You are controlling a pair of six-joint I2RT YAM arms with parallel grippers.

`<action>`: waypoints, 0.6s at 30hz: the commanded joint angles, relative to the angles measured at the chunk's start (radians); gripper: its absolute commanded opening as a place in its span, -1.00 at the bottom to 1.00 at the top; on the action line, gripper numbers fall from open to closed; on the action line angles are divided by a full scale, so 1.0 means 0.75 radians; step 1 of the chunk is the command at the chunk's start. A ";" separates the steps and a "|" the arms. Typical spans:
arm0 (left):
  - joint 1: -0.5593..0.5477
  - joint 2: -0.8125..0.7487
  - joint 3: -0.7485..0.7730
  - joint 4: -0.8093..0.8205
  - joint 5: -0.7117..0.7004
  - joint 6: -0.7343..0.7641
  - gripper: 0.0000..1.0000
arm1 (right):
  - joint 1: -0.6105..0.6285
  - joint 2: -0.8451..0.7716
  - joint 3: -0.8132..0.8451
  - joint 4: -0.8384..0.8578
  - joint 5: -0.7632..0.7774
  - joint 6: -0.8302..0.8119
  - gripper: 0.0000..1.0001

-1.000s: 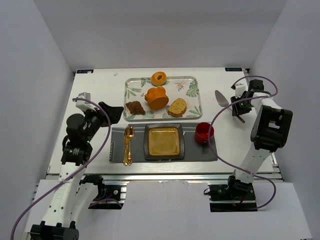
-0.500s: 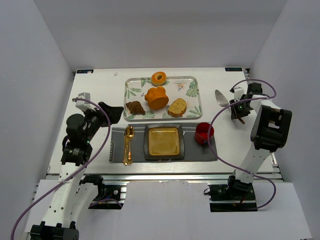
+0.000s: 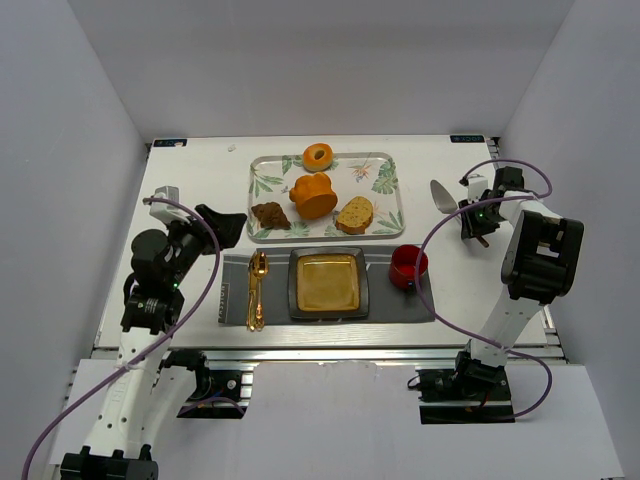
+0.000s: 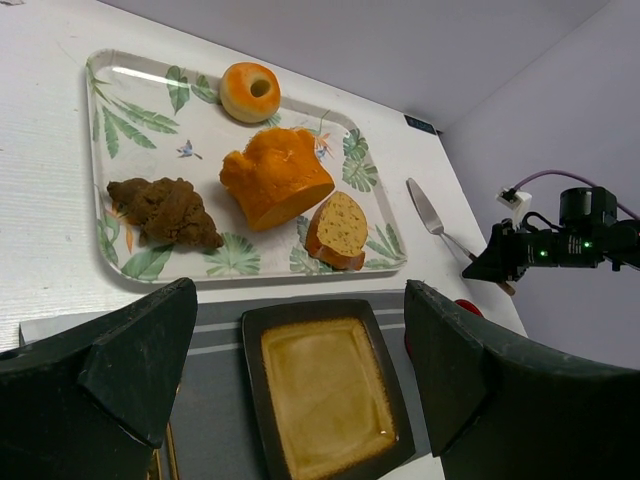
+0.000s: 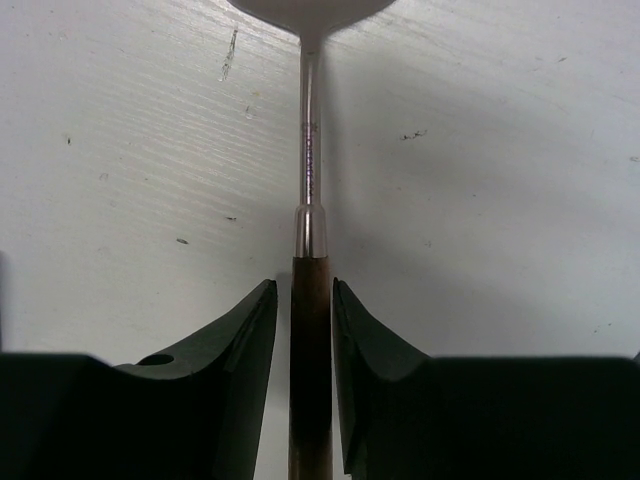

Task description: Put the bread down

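Observation:
The bread (image 3: 355, 214), a pale speckled slice with a brown crust, lies at the right of the leaf-print tray (image 3: 390, 196); it also shows in the left wrist view (image 4: 338, 230). My left gripper (image 3: 225, 222) is open and empty, left of the tray, its jaws wide apart (image 4: 300, 340) above the mat. My right gripper (image 3: 477, 226) is at the far right, well away from the bread. Its jaws (image 5: 303, 285) closely straddle the brown handle of a cake server (image 5: 310, 330) lying on the table, with thin gaps on both sides.
The tray also holds a dark brown piece (image 3: 270, 215), an orange lumpy bun (image 3: 314, 195) and a small ring doughnut (image 3: 318, 157). A grey mat carries a square brown plate (image 3: 297, 300), a gold spoon and fork (image 3: 256, 290) and a red cup (image 3: 408, 267).
My right gripper has shifted slightly along the server's handle. The left arm and the bread have not moved.

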 commanded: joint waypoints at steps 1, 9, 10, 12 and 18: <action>-0.005 -0.029 0.016 -0.005 0.000 -0.009 0.86 | -0.009 -0.065 -0.010 0.038 -0.035 0.012 -0.32; -0.005 -0.033 0.008 0.011 0.000 -0.022 0.86 | -0.007 -0.094 -0.047 0.073 -0.026 0.027 -0.35; -0.005 -0.033 0.008 0.013 0.000 -0.024 0.86 | -0.007 -0.096 -0.045 0.075 -0.026 0.033 -0.35; -0.005 -0.033 0.004 0.015 0.002 -0.028 0.86 | -0.007 -0.100 -0.051 0.079 -0.026 0.035 -0.35; -0.005 -0.031 0.002 0.029 0.008 -0.034 0.86 | -0.007 -0.133 -0.090 0.126 -0.020 0.051 -0.37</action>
